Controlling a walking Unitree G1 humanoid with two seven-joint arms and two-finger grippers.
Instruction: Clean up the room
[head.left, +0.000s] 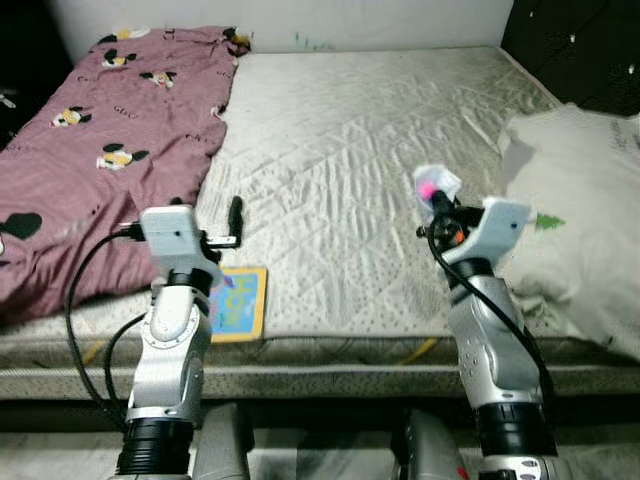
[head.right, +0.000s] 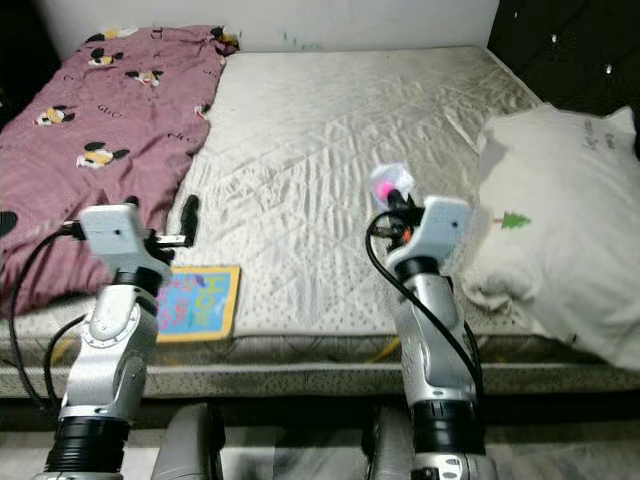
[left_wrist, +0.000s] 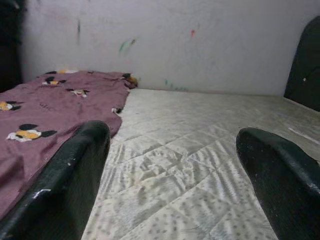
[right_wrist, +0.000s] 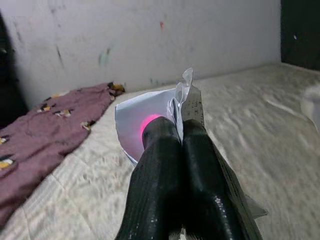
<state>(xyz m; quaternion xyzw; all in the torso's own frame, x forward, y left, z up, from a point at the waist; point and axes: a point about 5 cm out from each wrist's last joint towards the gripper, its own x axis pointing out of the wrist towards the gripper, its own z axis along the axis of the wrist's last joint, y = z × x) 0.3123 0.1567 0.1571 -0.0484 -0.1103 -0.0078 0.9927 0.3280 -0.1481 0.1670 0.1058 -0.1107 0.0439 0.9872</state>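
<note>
While the robot stands at the foot of the bed, this is roughly how it all sits:
right gripper (head.left: 432, 196): raised over the mattress, right of centre in the head views, fingers clenched together on a wrapper
wrapper (right_wrist: 150, 116): crinkly silvery-white thing with a pink spot, pinched between the two black fingers (right_wrist: 192, 165) and sticking up past their tips, held above the sheet and not touching it
left gripper (head.left: 235, 222): lower left of centre in the head views, held level well above the near part of the bed, released, its fingers (left_wrist: 75, 170) wide apart with nothing between them
mattress (head.left: 350, 140): cream quilted sheet, wrinkled, takes up the middle of the frame and runs back to the wall
blanket (head.left: 110, 130): maroon with cartoon mouse prints, spread along the left side of the bed from the upper left corner down to the near edge
book (head.right: 200, 300): flat, yellow border with a blue cover, lying at the near edge of the bed, lower left, just beside the blanket and partly hidden behind the left arm
pillow (head.right: 560, 230): big, off-white, with a small green tree mark, on the right side of the bed, hanging a bit over the near edge
wall (left_wrist: 175, 40): white, a few coloured scribble marks on it, across the top of the frame behind the bed
</note>
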